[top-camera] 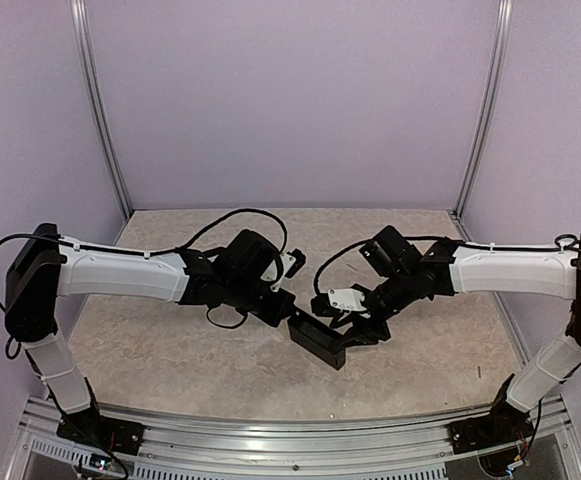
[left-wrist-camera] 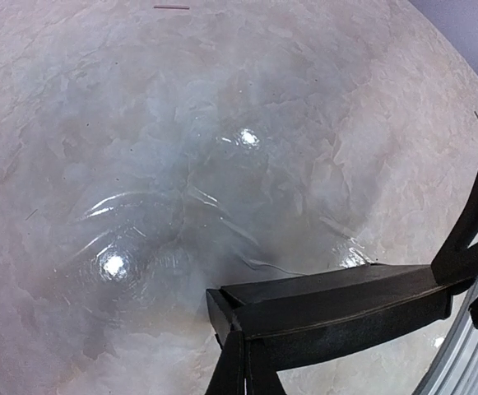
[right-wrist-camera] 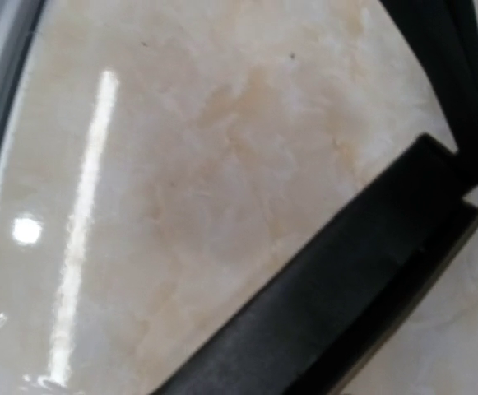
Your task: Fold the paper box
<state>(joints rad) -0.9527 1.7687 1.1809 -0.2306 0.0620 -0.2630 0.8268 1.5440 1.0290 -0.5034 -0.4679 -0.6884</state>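
Note:
The paper box (top-camera: 320, 342) is a slim matte black box in the middle of the table, between the two arms. In the left wrist view the paper box (left-wrist-camera: 345, 304) runs from lower left to right. My left gripper (left-wrist-camera: 251, 339) is shut, its fingers pressed together at the box's near-left corner (top-camera: 292, 320); no card shows between them. My right gripper (left-wrist-camera: 462, 290) stands open at the box's right end (top-camera: 355, 330), one finger above it and one beyond it. The right wrist view shows the paper box (right-wrist-camera: 345, 288) as a dark diagonal band; my own fingers are not distinguishable there.
The beige marbled table (top-camera: 170, 350) is ringed by lilac walls with metal uprights at the back corners (top-camera: 100, 110) (top-camera: 485, 110). An aluminium rail (top-camera: 290, 440) runs along the near edge. Black cables (top-camera: 235, 215) loop over both wrists.

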